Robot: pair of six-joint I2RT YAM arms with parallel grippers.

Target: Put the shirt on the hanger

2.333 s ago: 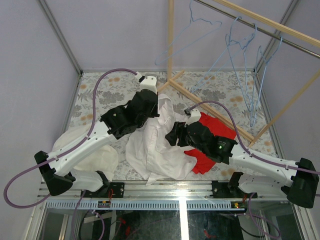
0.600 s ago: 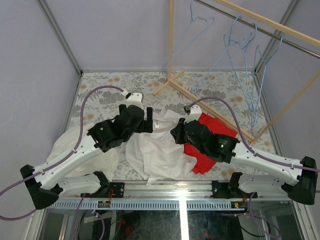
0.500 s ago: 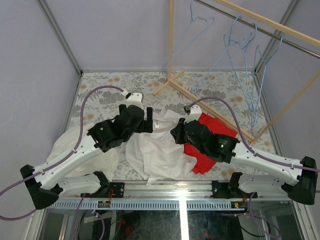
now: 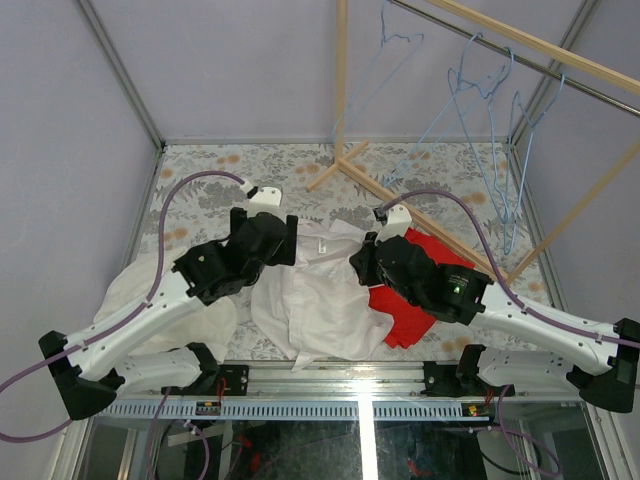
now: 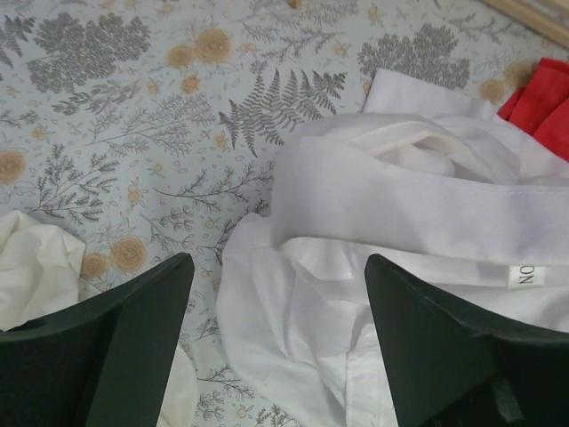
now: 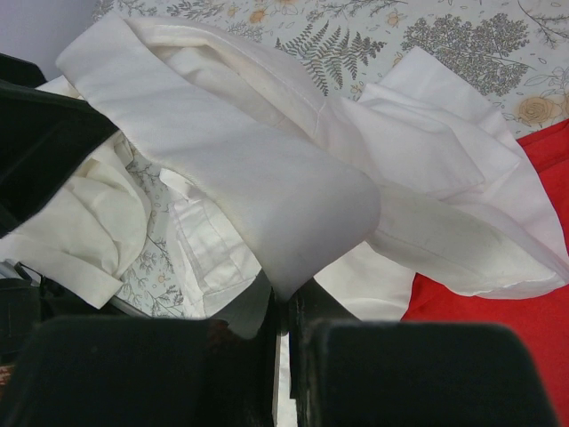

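Left gripper [image 5: 277, 267] has pulled back and let go: jaws wide, holding nothing, shirt [image 5: 400, 205] just ahead between its fingers. Right gripper [image 6: 286, 311] clamped tight on a shirt fold.

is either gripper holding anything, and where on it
The right gripper pinches the shirt by its collar; the left gripper is open and holds nothing.

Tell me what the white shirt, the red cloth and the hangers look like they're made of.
The shirt: thin matte woven fabric, likely cotton; soft creases and crisp collar band. The red cloth: matte fabric, limp folds. The hangers: thin blue wire, probably coated metal.
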